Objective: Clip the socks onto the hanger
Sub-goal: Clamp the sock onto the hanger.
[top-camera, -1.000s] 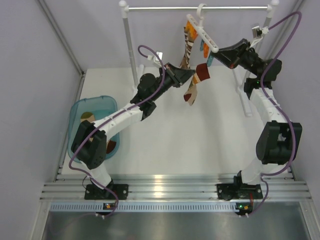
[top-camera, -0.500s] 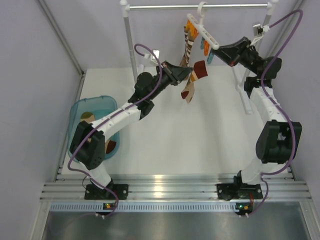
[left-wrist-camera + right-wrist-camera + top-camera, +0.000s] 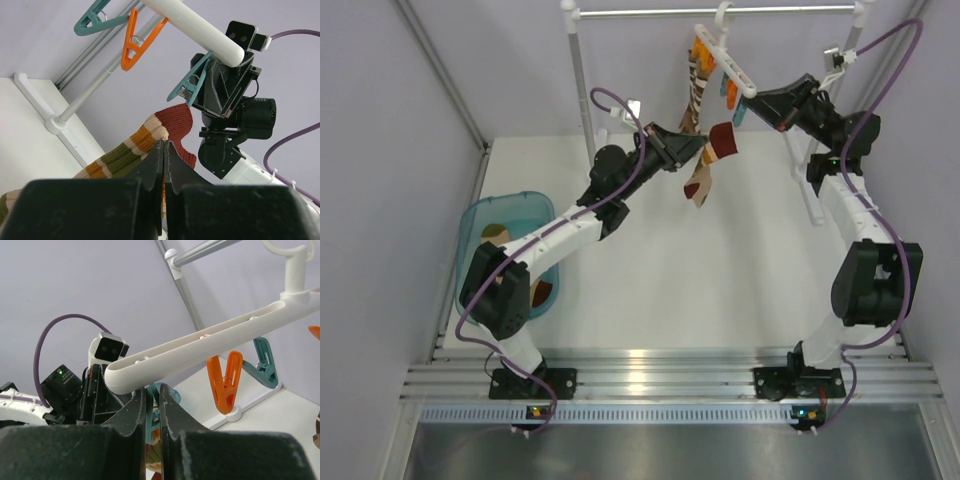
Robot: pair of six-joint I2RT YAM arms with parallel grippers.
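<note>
The white hanger (image 3: 728, 66) hangs by its hook from the rail, tilted. A brown and white sock (image 3: 697, 95) is clipped to it. My left gripper (image 3: 701, 148) is shut on a tan striped sock (image 3: 719, 142) with a maroon toe and holds it up just below the hanger's near end. In the left wrist view the gripper (image 3: 165, 145) pinches the sock (image 3: 145, 137), whose cuff touches a teal clip (image 3: 192, 82) under the hanger bar (image 3: 195, 25). My right gripper (image 3: 756, 106) is shut on that teal clip (image 3: 155, 407) below the hanger's end (image 3: 210, 345).
The metal rail (image 3: 770, 12) on white posts (image 3: 579, 85) spans the back. A teal tub (image 3: 519, 203) at the left holds two more socks (image 3: 496, 234). An orange clip (image 3: 225, 377) and another teal clip (image 3: 263, 367) dangle further along the hanger.
My left gripper has held the tan sock almost still. The right gripper has stayed on the clip.
</note>
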